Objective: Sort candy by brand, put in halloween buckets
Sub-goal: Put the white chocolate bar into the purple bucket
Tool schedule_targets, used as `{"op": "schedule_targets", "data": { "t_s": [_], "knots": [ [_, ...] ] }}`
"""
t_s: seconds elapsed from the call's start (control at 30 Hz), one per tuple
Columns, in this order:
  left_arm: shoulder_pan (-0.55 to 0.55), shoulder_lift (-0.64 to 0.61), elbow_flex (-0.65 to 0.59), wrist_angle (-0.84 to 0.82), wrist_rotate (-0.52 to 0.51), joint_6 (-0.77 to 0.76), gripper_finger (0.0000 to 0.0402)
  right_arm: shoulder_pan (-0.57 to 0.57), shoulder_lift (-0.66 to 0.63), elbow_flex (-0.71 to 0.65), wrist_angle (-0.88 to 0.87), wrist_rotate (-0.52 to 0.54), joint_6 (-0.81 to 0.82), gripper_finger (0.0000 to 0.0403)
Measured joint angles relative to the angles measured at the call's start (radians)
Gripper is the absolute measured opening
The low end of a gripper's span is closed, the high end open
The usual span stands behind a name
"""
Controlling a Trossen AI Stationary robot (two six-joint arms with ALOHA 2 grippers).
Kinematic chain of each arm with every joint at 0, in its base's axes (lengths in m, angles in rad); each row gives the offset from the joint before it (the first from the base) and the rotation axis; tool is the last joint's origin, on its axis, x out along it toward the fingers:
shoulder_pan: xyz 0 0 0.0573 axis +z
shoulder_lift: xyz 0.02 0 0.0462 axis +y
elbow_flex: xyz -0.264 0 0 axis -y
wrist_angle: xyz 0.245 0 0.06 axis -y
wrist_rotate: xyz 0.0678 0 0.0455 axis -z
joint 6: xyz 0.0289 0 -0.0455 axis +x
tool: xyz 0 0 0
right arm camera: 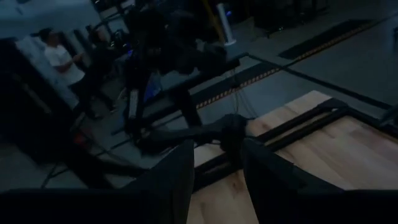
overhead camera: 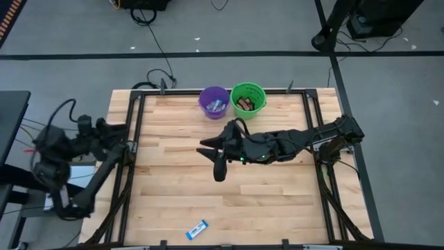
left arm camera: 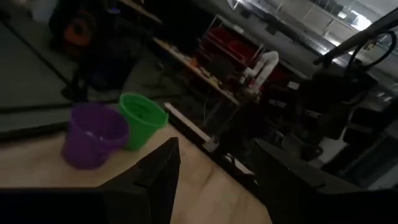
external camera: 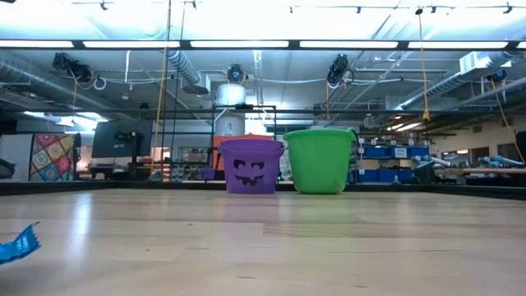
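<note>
While parked over bare wood: table [overhead camera: 277, 201]; right gripper [overhead camera: 210, 151] mid-table, jaws parted, nothing between them; left gripper [left arm camera: 211, 180] off the left edge, jaws apart, empty. Purple bucket [overhead camera: 214, 101] and green bucket [overhead camera: 248, 98] side by side at far edge, candy inside each. One blue-and-white candy [overhead camera: 197, 229] near front edge, well apart from both jaws.

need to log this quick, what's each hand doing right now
left hand: open, holding nothing, back at the table's left edge.
right hand: open, holding nothing, above the middle of the table.
</note>
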Motion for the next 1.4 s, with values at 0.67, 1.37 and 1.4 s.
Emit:
{"op": "schedule_targets", "data": {
  "t_s": [0.67,1.37,1.4],
  "knots": [
    [0.184,-0.057,-0.217,0.239,0.134,0.021,0.0202,0.006,0.000,0.000,0.024,0.053,-0.003,0.0145],
    [0.188,-0.033,-0.523,0.212,0.067,0.112,0.0202,-0.011,0.000,-0.001,0.029,0.144,0.025,0.0146],
    [0.188,-0.033,-0.551,0.242,0.083,0.093,0.0202,-0.012,0.000,-0.001,0.029,0.144,0.025,0.0146]
  ]
}}
